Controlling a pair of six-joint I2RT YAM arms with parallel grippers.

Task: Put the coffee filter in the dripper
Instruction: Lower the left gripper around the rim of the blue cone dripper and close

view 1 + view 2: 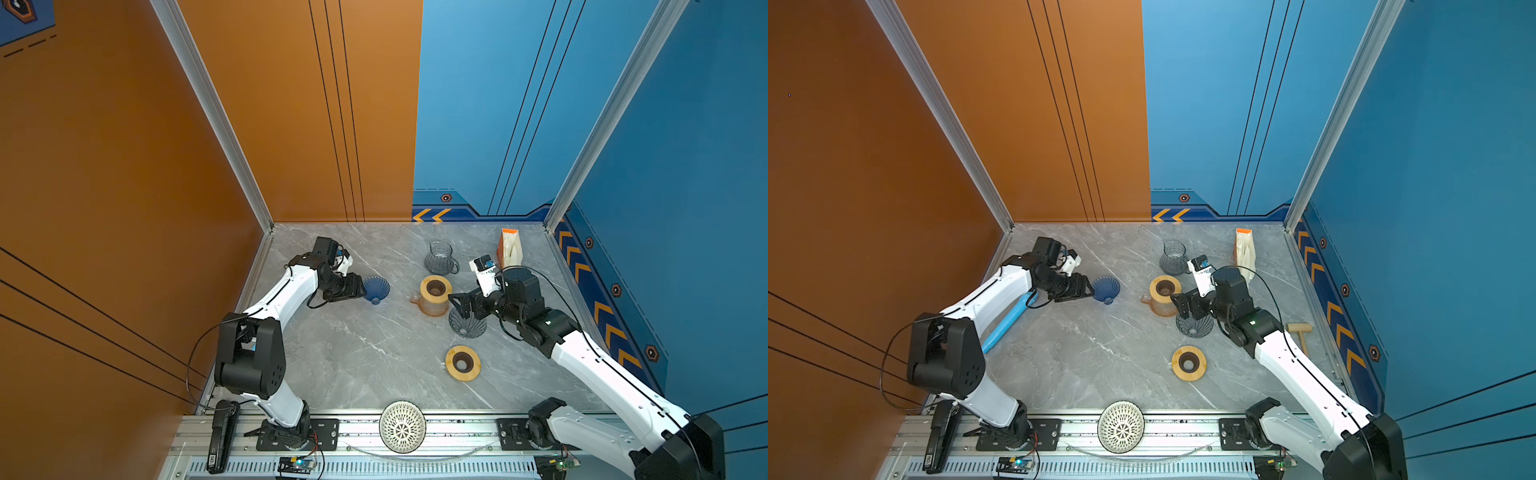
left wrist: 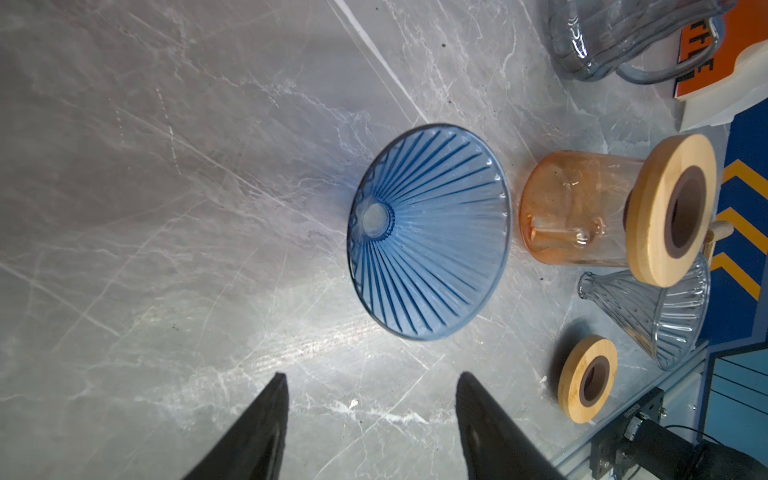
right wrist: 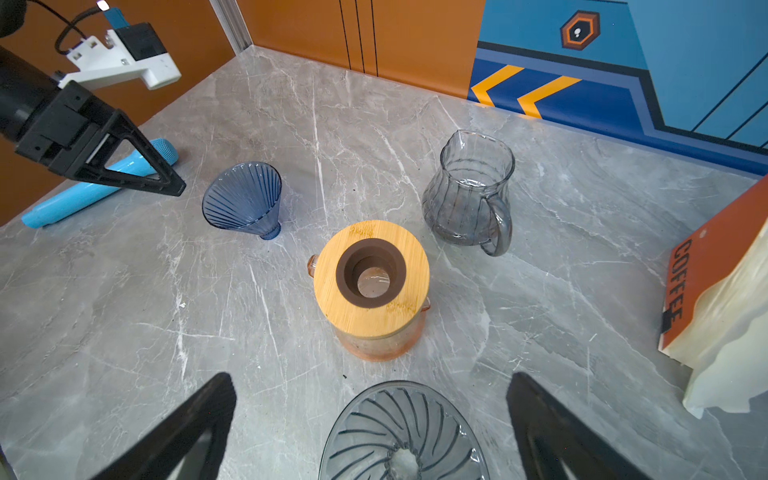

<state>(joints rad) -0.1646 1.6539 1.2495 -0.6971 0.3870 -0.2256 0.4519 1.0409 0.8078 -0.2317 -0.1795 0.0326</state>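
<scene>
**Right gripper [image 3: 372, 380] wide open, holding nothing**

It hangs over the grey dripper [image 3: 399, 432], which stands upright. The left gripper [image 2: 372, 376], also apart and empty, sits beside the blue dripper [image 2: 432, 232]. The filter pack [image 1: 510, 249] stands far right. Its paper looks light, soft and easily creased, so pinch one edge.

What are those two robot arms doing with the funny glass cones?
They are getting ready to put a coffee filter into a dripper. The left gripper is open, pointing at the blue dripper, which stands upright. The right gripper is open too, over the grey dripper beside the amber jar. Neither holds anything. The coffee filter pack stands at the back, and no dripper has a filter in it yet.
</scene>
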